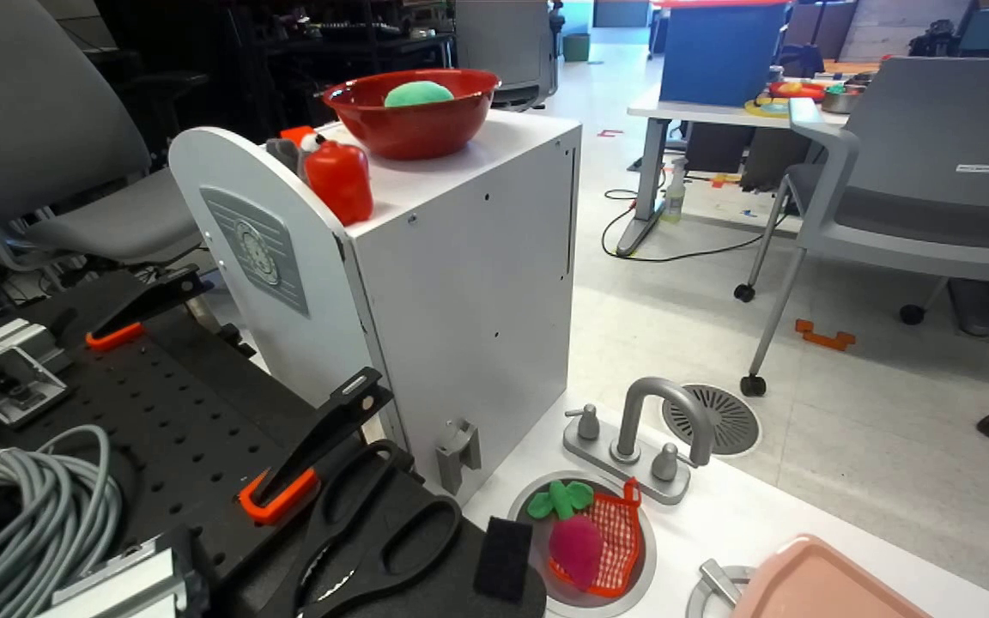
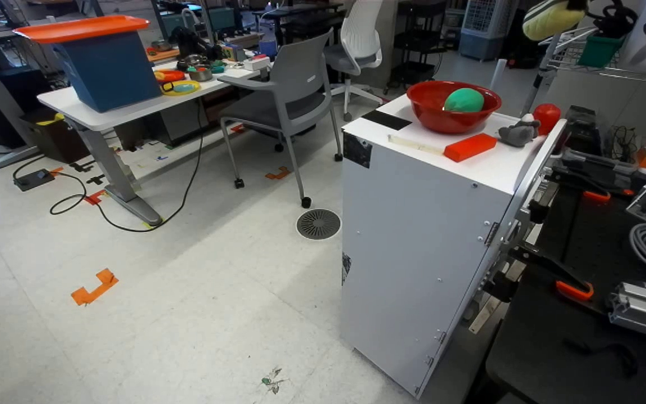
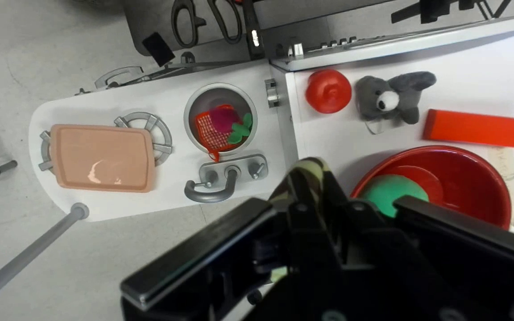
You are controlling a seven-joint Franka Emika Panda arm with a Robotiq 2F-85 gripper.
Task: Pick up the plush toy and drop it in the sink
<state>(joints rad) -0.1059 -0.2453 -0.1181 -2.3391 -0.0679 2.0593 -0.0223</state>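
- Holding the plush toy (image 2: 550, 22) aloft, the gripper (image 3: 313, 177) has its jaws clamped around it.
- Sink (image 3: 203, 100) lies toward the toy's ten o'clock, wrist view: clear the faucet (image 3: 214, 196), centre, release.

The air over the sink (image 3: 203, 100) is clear. A tall white cabinet (image 1: 469, 275) blocks one side, and the bent faucet (image 1: 629, 429) stands on another.
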